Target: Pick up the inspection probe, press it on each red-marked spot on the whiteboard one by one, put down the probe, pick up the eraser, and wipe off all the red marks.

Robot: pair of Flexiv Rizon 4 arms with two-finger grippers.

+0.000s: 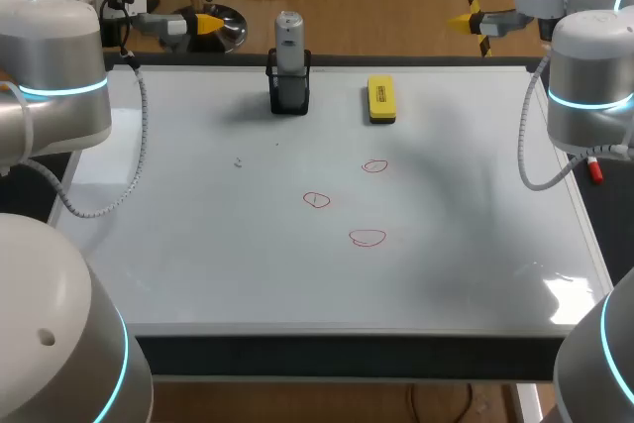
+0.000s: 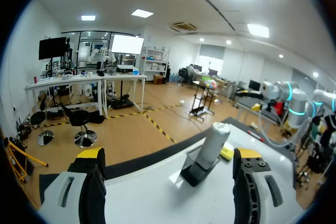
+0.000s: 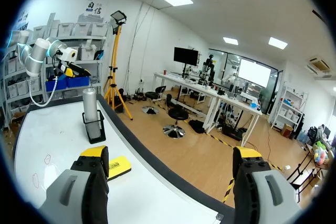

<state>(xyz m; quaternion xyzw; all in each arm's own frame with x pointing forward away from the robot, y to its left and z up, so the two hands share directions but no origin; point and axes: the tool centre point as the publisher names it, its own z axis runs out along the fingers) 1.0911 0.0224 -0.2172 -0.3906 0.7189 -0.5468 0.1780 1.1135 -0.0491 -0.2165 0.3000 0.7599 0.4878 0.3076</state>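
The inspection probe [image 1: 288, 39] stands upright in a black holder [image 1: 289, 92] near the far edge of the whiteboard [image 1: 198, 245]. The yellow eraser [image 1: 380, 98] lies flat just to its right, apart from it. Three red marks [image 1: 368, 237] sit toward the board's middle, nearer than both and well apart from each other. The left tool [image 2: 169, 156] hangs beyond the counter's [image 1: 337, 356] far left corner, its fingers spread wide with nothing in them, and the probe is ahead of it. The right tool [image 3: 170, 153] hangs past the far right corner, likewise wide open and holding nothing, with the eraser ahead of it and to its left. A red pen [image 1: 595, 171] lies just off the board's right edge, under the right arm. Bare board surrounds the marks on all sides, broadest toward the left and right sides.
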